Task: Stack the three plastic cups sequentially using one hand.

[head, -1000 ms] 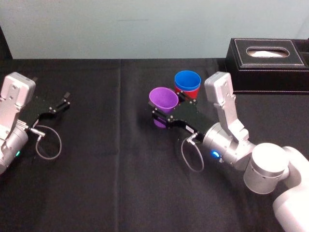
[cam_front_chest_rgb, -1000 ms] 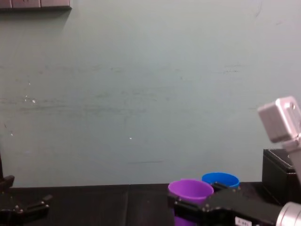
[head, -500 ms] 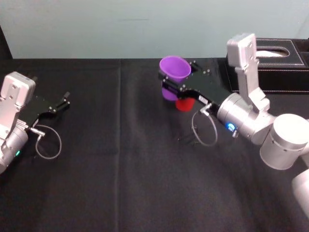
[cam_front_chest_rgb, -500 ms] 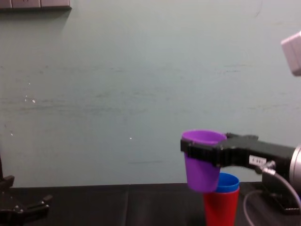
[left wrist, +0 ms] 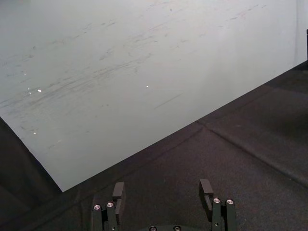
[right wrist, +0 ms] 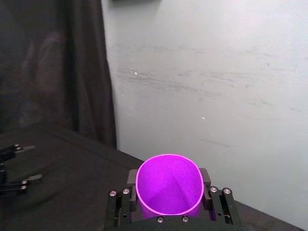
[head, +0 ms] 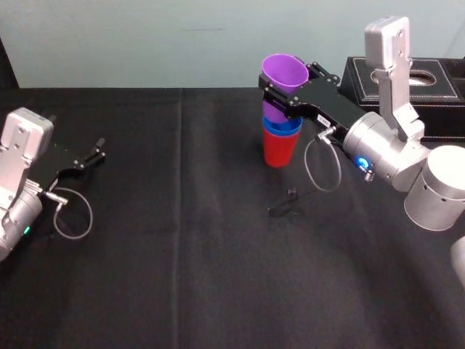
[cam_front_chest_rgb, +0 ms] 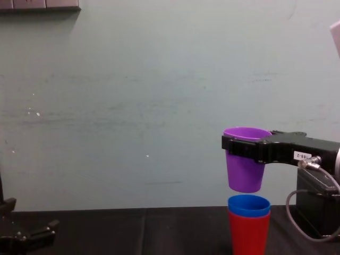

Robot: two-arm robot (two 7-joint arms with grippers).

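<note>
One purple cup [cam_front_chest_rgb: 244, 174], clamped near its rim by right gripper [cam_front_chest_rgb: 241, 148]: held upright just above blue cup [cam_front_chest_rgb: 248, 205] nested in red cup [cam_front_chest_rgb: 248, 235], seemingly aligned for nesting. Idle left gripper [head: 93, 154]: parked, jaws apart.

Red cup [cam_front_chest_rgb: 248, 235] upright, blue cup [cam_front_chest_rgb: 248, 205] nested inside the red cup with its rim showing, purple cup [cam_front_chest_rgb: 244, 172] upright in the air just above the red cup, clear of the blue rim, gripped near its lip by the right end effector [cam_front_chest_rgb: 245, 149]

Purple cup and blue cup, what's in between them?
Nothing. In the chest view, bare air separates the purple cup, in the right gripper, from the blue cup below.
</note>
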